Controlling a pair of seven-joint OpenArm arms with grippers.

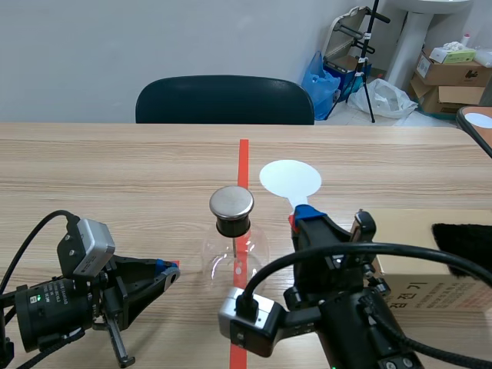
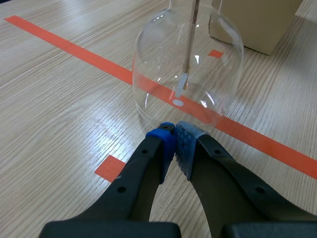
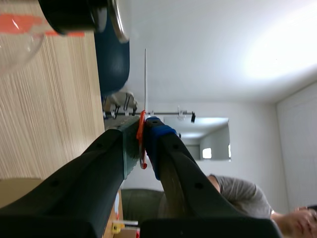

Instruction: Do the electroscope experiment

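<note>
Clamping the right end effector point(image 1: 301, 217) on the white paddle point(image 1: 290, 178), holding it near the metal cap point(image 1: 231, 201) of the electroscope point(image 1: 233, 242) on the bench point(image 1: 115, 169), parking the left end effector point(image 2: 174, 136) pinched empty beside the flask point(image 2: 148, 74), likely readying to touch paddle to cap.

Past the table's point(image 1: 115, 169) far edge, well ahead of the right gripper point(image 1: 301, 215), stands a dark chair point(image 1: 224, 100); farther back is what looks like a blue bag point(image 1: 321, 77). A cardboard box point(image 1: 407, 227) sits just beside the gripper.

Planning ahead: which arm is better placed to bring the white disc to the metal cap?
Right: the right tool grips the white disc near the metal cap; the left tool is shut on nothing.
</note>
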